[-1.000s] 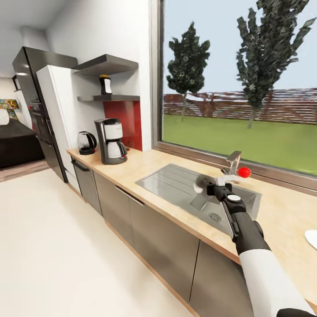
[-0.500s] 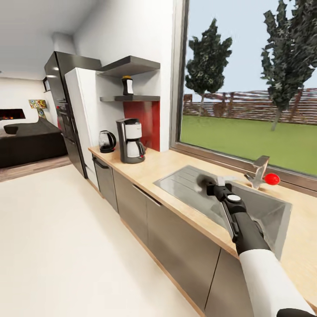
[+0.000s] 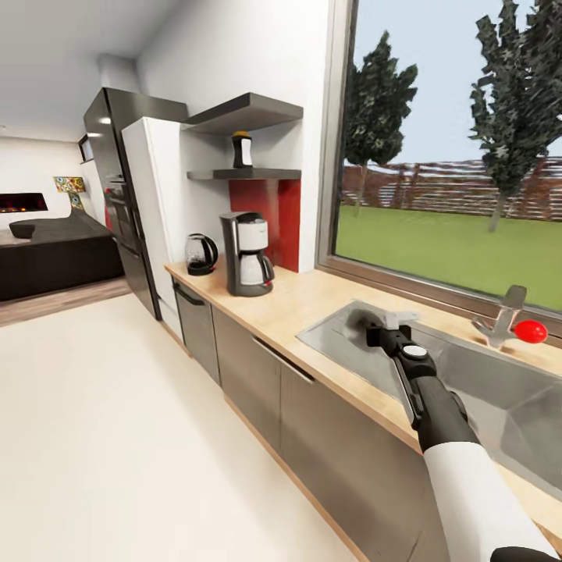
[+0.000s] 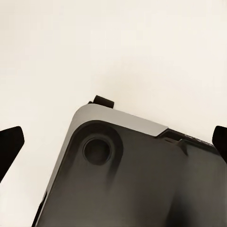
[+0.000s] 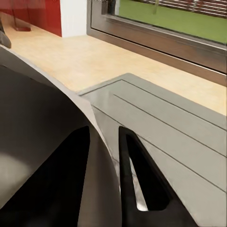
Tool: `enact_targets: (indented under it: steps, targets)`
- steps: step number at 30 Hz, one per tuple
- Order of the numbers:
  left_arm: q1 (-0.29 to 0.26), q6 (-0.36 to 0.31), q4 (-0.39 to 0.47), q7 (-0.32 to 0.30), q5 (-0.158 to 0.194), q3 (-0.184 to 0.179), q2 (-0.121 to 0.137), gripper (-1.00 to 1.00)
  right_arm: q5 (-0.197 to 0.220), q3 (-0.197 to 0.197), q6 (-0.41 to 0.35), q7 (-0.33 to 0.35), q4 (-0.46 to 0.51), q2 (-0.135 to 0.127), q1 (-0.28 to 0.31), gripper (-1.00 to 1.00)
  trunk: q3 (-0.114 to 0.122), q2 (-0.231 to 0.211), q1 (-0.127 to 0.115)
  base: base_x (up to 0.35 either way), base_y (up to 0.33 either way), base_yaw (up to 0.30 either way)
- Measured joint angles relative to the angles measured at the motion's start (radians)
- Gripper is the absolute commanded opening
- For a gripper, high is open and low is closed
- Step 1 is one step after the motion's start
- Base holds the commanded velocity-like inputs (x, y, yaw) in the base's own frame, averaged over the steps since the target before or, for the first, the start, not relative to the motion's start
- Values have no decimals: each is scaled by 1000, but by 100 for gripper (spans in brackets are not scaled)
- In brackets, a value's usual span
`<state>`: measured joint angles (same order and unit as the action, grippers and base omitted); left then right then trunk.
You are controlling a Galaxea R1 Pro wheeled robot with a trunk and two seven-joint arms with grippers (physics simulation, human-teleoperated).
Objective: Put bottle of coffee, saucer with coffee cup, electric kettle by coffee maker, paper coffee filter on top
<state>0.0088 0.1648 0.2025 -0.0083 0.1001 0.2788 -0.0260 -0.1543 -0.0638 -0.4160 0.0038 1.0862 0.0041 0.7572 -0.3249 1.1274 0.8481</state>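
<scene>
Two of the task's appliances stand side by side on the wooden countertop (image 3: 304,300) at its far end: the coffee maker (image 3: 247,254), black with a white front panel, and just beside it, toward the refrigerator (image 3: 117,195), the dark electric kettle (image 3: 200,254). Above them, two grey wall shelves are mounted against the white wall; the bottle of coffee (image 3: 243,150), dark with a yellow cap, stands upright on the lower shelf (image 3: 243,174), over a red backsplash panel (image 3: 269,222).

Nearer the camera, a steel sink (image 3: 484,390) with a ribbed drainboard is set into the countertop below a large window (image 3: 453,156). A faucet (image 3: 503,318) with a red knob (image 3: 531,331) rises at the sink's far rim.

The right arm (image 3: 437,421), white sleeve and black forearm, reaches forward over the counter edge. The right gripper (image 3: 373,321) is over the drainboard, and a thin, pale grey, disc-like object shows at its tip in the head view. In the right wrist view a broad grey curved surface (image 5: 42,142) lies between the dark fingers (image 5: 142,189) with no gap showing, so the gripper is closed on it; what the object is cannot be told.

The left wrist view looks down on pale floor (image 4: 113,47) and a grey corner of the robot's base (image 4: 132,175). The left gripper (image 4: 113,146) has its two dark fingertips at opposite edges of that picture, spread wide with nothing between them.
</scene>
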Motion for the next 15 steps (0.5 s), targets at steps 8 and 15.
enact_targets:
  steps: [8,15]
  targets:
    - [0,0,0,0,0,-1,0,100,0,0,0,0,0,0,0,-100,0,0,0,285,215,0]
    - [0,0,0,0,0,-1,0,100,0,0,0,0,-1,0,0,-100,0,0,0,307,168,0]
